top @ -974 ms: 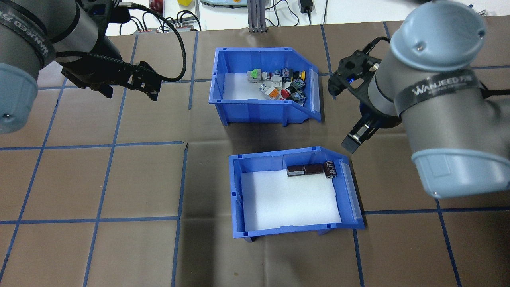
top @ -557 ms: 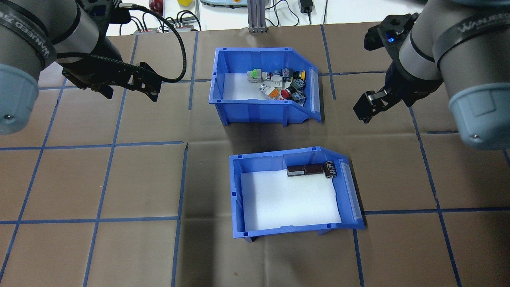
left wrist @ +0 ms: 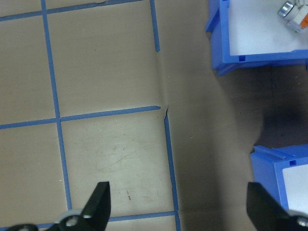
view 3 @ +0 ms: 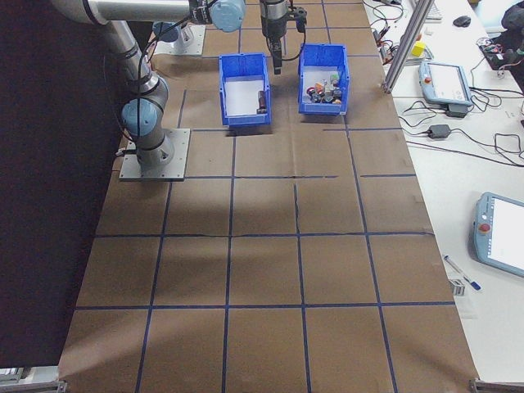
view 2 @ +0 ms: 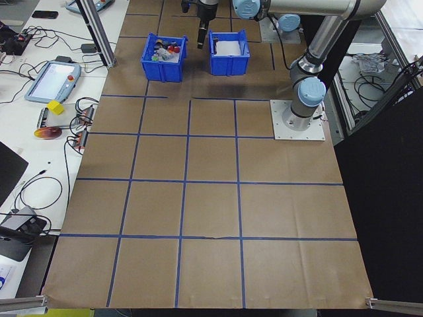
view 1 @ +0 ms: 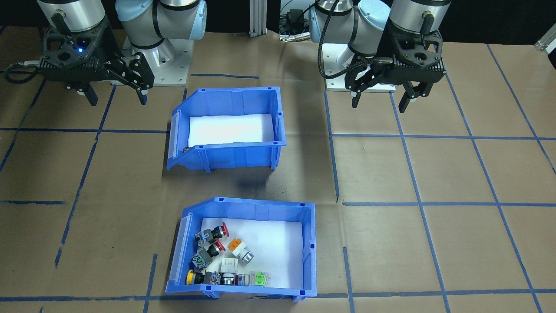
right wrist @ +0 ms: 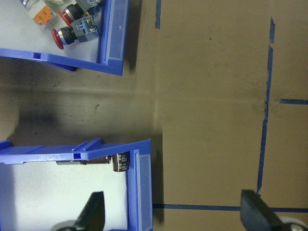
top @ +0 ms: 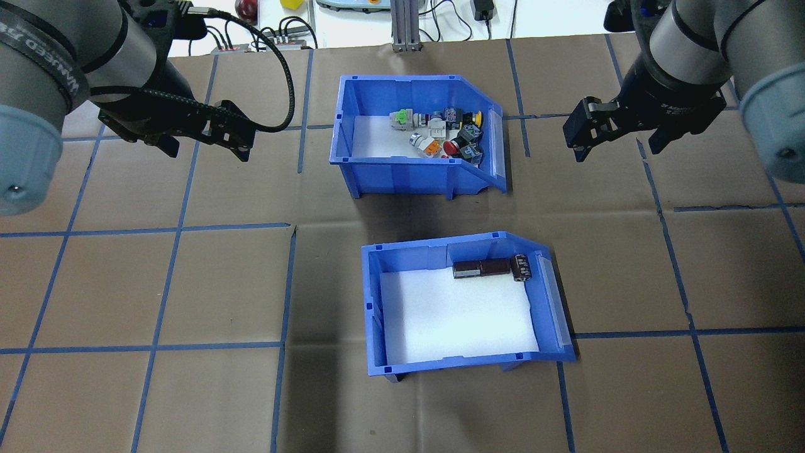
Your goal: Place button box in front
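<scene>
Right pincer (top: 619,135) has risen to upper right of overhead frame, wide, empty. Left pincer (top: 204,138) wide, unmoved. Button box (top: 415,135) sits released; placement looks finished.

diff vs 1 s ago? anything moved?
Only the right arm moved: its pincer rose from beside the capacitor bin and swung away from the robot, now hovering open and empty to the right of the button box. Nothing was taken hold of or let go. The left pincer stayed open in place, and both bins and their contents kept their positions.
</scene>
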Robot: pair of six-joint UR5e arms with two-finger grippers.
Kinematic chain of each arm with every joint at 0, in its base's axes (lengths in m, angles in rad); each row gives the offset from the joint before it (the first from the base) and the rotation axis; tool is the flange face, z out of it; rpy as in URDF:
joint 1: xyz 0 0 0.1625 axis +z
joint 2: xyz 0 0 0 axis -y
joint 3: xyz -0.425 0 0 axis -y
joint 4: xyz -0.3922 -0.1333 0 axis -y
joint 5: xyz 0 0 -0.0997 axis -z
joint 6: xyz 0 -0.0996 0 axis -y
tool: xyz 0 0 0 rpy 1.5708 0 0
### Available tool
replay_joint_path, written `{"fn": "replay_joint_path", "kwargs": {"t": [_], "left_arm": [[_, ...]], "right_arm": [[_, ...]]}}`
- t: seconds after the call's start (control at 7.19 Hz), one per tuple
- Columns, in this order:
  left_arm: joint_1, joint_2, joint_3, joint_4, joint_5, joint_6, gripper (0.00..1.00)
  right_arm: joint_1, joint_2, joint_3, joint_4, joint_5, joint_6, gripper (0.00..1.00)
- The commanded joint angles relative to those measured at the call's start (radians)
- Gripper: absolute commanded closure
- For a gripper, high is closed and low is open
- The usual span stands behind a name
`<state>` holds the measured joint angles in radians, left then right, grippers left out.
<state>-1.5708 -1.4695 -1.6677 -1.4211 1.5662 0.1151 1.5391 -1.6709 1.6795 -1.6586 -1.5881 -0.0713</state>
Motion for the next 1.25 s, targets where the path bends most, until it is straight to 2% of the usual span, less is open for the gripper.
{"fn": "replay_joint_path", "kwargs": {"t": [0.0,0.28,1.11], "left_arm": [[0.0,0.0,-0.001,0.001,0.0,0.0,0.01],[0.0,-0.003,-0.001,0.001,0.0,0.0,0.01],[0.002,-0.014,0.016,0.002,-0.002,-0.003,0.01]], "right_arm": [[0.0,0.01,-0.006,0.038,-0.004,0.063,0.0],[0.001,0.019,-0.006,0.071,-0.003,0.09,0.0],[0.003,0.019,-0.004,0.071,-0.001,0.088,0.0]]}}
